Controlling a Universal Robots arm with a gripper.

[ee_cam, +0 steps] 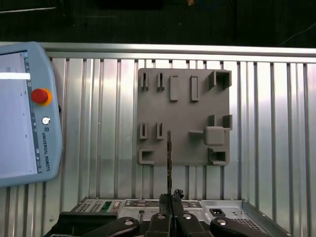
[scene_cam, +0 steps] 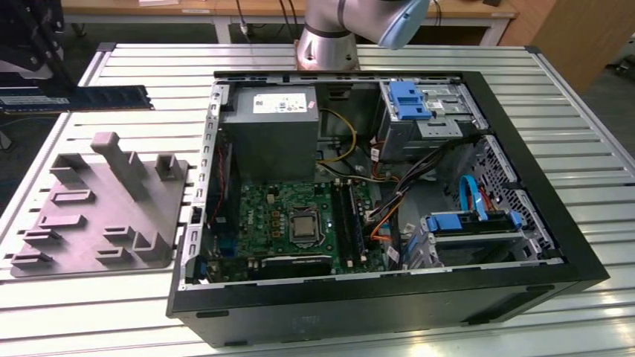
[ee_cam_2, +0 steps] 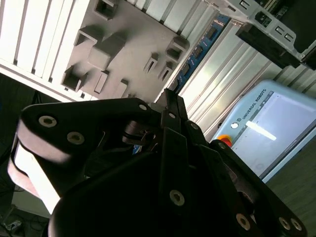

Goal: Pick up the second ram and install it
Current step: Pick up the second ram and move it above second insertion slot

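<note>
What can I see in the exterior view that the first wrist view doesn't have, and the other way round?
The exterior view gives you the inside of the open computer case, with its green motherboard, and the broad side of the second ram held in the gripper above the table, apart from the case. The first wrist view gives you a light blue control pendant with a red button. Both have the grey holder plate, the ribbed metal table and the case's rim.
</note>
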